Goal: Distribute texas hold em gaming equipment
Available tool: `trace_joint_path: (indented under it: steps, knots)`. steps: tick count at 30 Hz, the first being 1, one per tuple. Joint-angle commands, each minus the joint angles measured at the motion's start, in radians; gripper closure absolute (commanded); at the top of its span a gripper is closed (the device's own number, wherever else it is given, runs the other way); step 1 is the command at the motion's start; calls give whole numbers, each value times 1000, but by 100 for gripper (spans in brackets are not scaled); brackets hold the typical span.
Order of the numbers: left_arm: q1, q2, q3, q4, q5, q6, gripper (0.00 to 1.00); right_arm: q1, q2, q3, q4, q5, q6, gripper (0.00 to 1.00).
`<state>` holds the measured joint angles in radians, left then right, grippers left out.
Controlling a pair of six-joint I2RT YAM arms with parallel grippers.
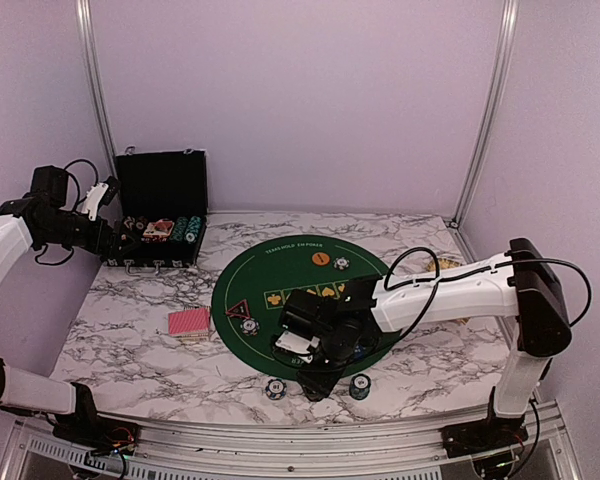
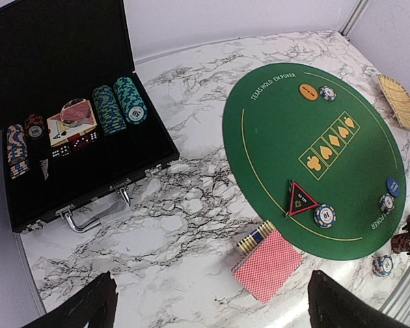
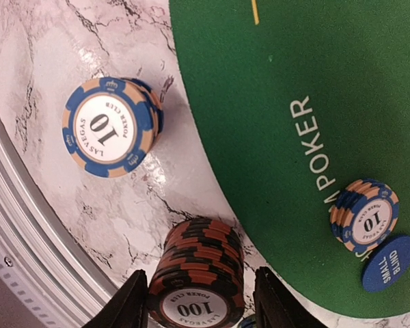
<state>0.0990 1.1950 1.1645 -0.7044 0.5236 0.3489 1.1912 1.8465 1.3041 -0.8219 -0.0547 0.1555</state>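
Black-orange chip stack [image 3: 195,280], near edge, straddled by right claw [image 3: 201,273], grip unclear; left claw [image 2: 210,275] wide; far-left case [image 2: 109,171] holds chips [image 2: 119,102], cards [image 2: 72,119].

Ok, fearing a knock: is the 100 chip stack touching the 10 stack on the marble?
Apart: right wrist view shows bare marble between the 100 chip stack and the 10 stack.

Pale lilac walls [image 1: 330,100] meet at silver metal posts [image 1: 485,110]; the table [image 1: 130,350] is grey-veined white marble.

Both arms have white links [image 1: 450,295], black joints [image 1: 540,300] and loose black cables [image 1: 420,262]; the right end effector [image 3: 199,287] has black fingers [image 3: 130,304].
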Motion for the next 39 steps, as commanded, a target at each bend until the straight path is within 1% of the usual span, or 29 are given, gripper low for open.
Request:
trace_joint_path:
  steps: [1, 8, 11, 18, 30, 34, 39]
  knots:
    - [2, -15, 36, -24, 13, 8, 1, -5, 7, -2, 17, 1, -9, 51]
    - [2, -11, 41, -23, 17, 6, 1, -12, -1, 3, 6, 4, -14, 63]
    - [2, -10, 42, -24, 16, 8, 1, -12, -7, 21, -8, 6, -16, 65]
    - [2, -11, 40, -24, 18, 7, 1, -12, -28, 53, -40, -4, -16, 67]
    - [2, -15, 35, -24, 16, 8, 1, -12, -42, 102, -80, -17, -17, 67]
    - [2, -17, 34, -24, 17, 9, 1, -12, -17, 161, -83, 8, -16, 68]
    - [2, -17, 34, -23, 19, 8, 1, -19, 74, 293, -71, 32, -20, 70]
